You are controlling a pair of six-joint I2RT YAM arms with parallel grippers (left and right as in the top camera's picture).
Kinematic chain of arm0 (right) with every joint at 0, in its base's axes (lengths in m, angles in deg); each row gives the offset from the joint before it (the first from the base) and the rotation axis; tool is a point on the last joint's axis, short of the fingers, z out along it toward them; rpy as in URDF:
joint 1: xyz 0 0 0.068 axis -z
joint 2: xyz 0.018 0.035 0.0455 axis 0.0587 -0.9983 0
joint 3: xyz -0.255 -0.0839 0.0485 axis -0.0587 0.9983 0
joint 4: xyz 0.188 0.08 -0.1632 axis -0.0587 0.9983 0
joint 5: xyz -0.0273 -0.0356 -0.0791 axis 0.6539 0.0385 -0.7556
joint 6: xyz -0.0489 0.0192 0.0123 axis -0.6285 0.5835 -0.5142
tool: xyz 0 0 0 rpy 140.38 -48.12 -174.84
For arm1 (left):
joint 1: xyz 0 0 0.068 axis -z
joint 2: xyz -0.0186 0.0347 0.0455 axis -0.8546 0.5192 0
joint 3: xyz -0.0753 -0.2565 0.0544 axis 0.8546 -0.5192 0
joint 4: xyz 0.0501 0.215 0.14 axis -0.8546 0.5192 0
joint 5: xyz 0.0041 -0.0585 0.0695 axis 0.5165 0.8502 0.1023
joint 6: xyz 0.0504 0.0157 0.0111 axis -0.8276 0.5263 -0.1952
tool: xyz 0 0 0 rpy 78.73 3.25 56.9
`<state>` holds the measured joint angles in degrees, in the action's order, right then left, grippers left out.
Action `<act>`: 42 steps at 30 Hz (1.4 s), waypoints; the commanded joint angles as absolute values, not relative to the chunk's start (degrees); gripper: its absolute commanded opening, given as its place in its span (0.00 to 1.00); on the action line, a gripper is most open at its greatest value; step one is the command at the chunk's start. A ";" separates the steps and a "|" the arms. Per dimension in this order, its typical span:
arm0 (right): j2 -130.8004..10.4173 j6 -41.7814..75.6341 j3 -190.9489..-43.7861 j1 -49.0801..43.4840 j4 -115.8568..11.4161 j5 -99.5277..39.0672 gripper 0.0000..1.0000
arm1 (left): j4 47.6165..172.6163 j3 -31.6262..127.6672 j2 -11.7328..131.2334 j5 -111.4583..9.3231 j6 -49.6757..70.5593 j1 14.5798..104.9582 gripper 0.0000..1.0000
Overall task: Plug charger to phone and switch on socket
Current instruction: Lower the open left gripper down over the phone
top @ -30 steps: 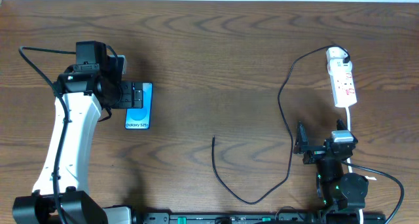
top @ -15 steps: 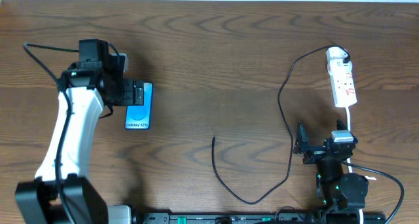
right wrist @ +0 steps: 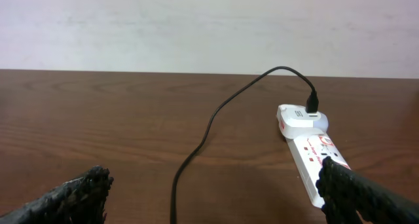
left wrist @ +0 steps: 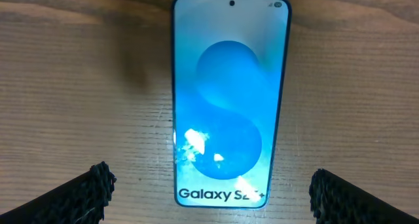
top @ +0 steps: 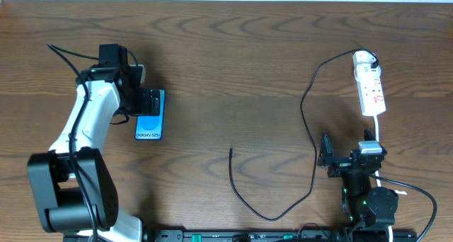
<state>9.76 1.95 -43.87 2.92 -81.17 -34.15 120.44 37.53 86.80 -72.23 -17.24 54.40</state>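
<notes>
Charger [top: 301, 107] sits plugged into the socket [top: 371, 90], phone [top: 150, 123] well apart.

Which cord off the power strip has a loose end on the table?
The thin black charger: from the far end of the socket it loops and stops free mid-table. The white cord leaves the near end toward the right arm.

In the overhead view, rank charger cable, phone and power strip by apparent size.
Largest: the charger cable, by far the longest span, though thin.
Then the power strip and the phone look alike: strip longer, phone wider but partly covered, so unranked.
</notes>
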 commanded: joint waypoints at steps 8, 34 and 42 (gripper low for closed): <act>10.20 2.57 -43.79 2.52 -80.97 -33.80 0.99 | 119.29 39.21 87.34 -76.84 -17.41 58.42 0.98; 10.20 2.57 -43.79 2.52 -80.97 -33.80 0.99 | 117.76 39.21 91.85 -76.82 -16.26 58.42 0.98; 10.20 2.57 -43.79 2.52 -80.97 -33.80 0.99 | 117.36 39.10 92.15 -76.82 -16.26 58.42 0.98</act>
<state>9.76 1.93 -43.87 2.92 -81.17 -34.15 117.43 37.53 91.41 -76.07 -16.78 58.51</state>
